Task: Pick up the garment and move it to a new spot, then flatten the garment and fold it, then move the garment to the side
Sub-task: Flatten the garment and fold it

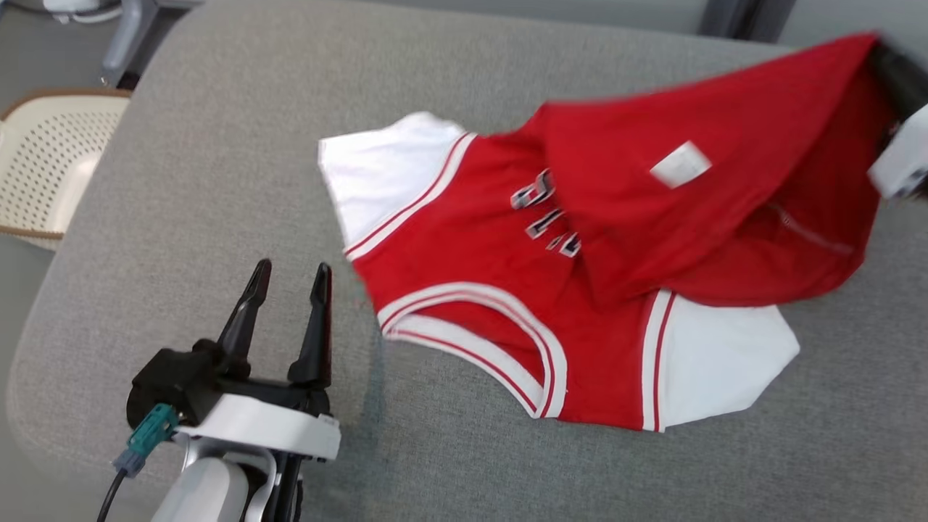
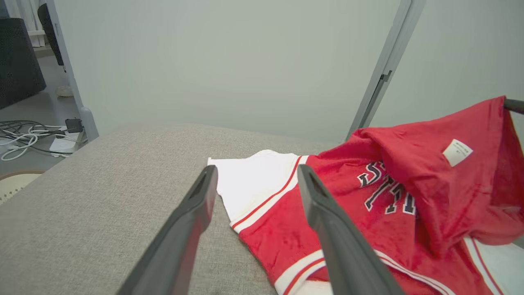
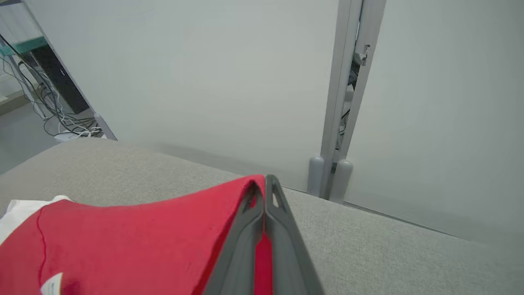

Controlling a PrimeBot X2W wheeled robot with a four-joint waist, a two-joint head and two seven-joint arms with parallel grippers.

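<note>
The grey table carried the red and white garment right of centre, its long axis running from the collar at the near side up toward the far right. There the right end effector was clamped on the red hem, holding it off the table so the fabric draped back over the chest lettering. The left end effector stood with its fingers spread and empty, apart from the garment on its left and nearer to the collar and one white sleeve. Any pinning of that end would likely fall to it.
</note>
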